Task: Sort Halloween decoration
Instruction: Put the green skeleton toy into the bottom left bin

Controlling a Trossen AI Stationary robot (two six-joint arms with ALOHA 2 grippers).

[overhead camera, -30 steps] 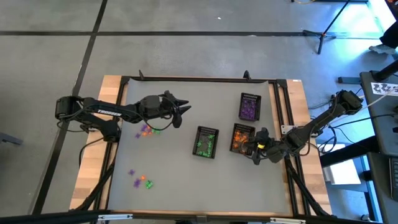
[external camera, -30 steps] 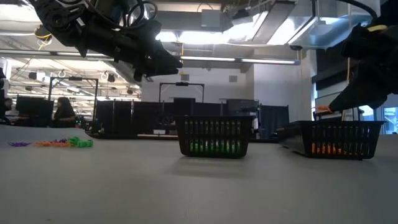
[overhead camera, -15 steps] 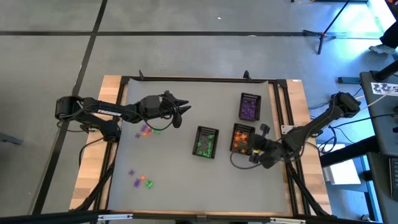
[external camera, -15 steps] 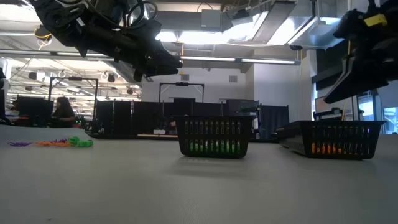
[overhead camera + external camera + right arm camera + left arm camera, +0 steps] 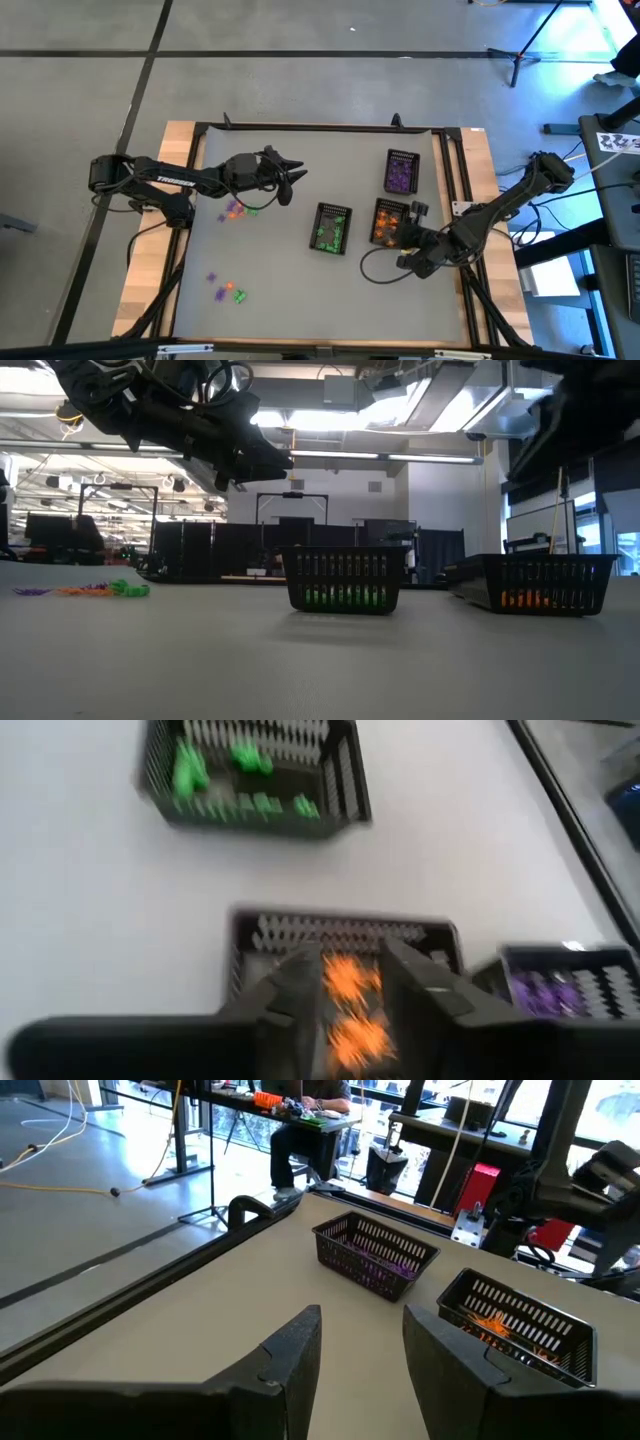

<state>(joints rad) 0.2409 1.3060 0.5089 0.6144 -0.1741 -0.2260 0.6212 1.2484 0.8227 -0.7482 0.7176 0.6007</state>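
Note:
The Halloween decoration lies as small orange, green and purple trinkets in two loose groups on the table's left half (image 5: 238, 209) (image 5: 226, 291); the low view shows them too (image 5: 85, 590). More trinkets fill three black mesh baskets: purple (image 5: 402, 172), green (image 5: 332, 228), orange (image 5: 390, 222). My right gripper (image 5: 410, 235) (image 5: 352, 990) hangs open over the orange basket's right side, slanting down toward the table's left, with nothing between its fingers. My left gripper (image 5: 287, 180) (image 5: 360, 1335) waits open above the table, right of the far trinket group.
A black frame rail (image 5: 320, 127) borders the grey table top. A dark cable loop (image 5: 375, 268) lies near the orange basket. Open table stretches between the baskets and the near edge. A person sits beyond the table's far end (image 5: 305, 1120).
My right gripper has risen from the orange basket's right side, moving toward the low view's top, and has drawn back a little toward the near edge while rolling. The left arm and the trinkets on the table have kept still.

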